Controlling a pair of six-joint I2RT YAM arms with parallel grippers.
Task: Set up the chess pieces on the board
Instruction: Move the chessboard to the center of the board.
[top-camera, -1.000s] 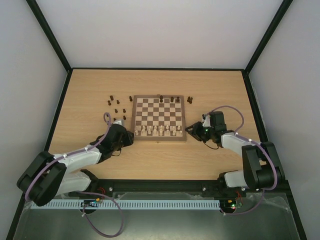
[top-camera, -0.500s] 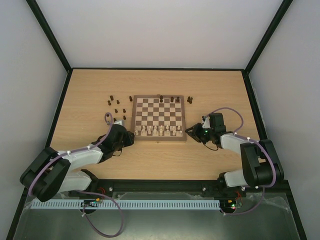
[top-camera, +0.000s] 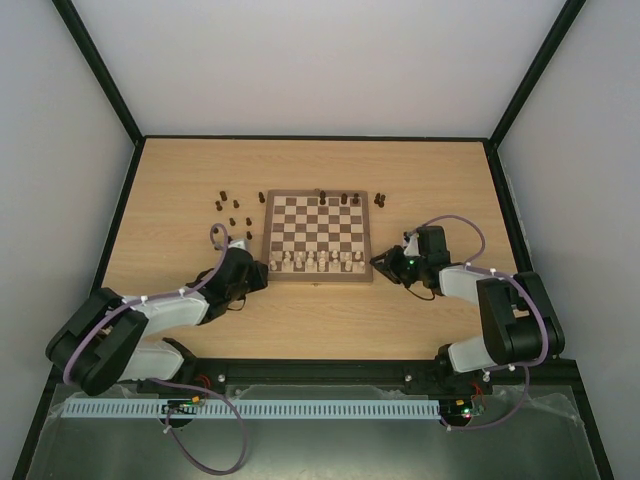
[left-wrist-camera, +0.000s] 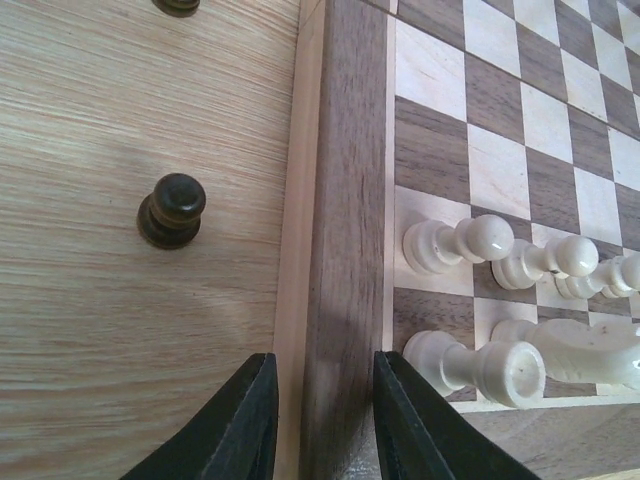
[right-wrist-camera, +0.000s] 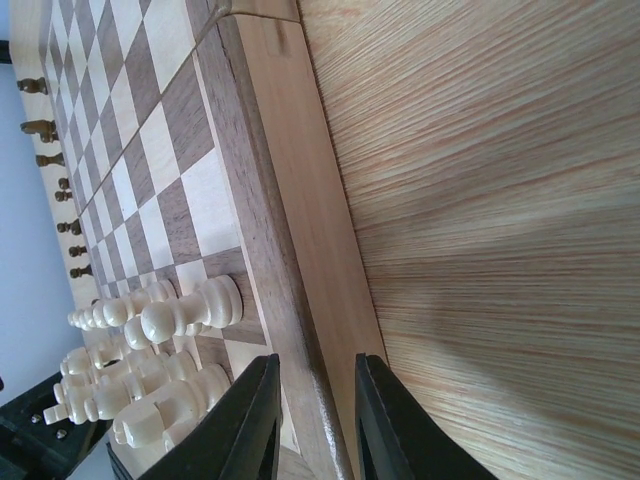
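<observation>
**Both grippers are straddling the near corners of the square wooden chessboard (top-camera: 316, 225) with light and dark checkered squares.**

The left gripper (left-wrist-camera: 325, 360) is bracketing the board's frame with narrow jaws at the bottom of its wrist view. The right gripper (right-wrist-camera: 318, 362) is doing likewise at the opposite edge. I cannot tell whether either is actually pinching. The tiny dark brown wooden chess pieces (top-camera: 224, 192) are mostly lying loose on the pale wooden table (top-camera: 420, 180), upper left of the board, with a few standing along its far row. Squaring the board probably calls for both arms nudging slowly and evenly, so the pale cream pieces (top-camera: 315, 261) crowding the near rows are not toppling.
</observation>
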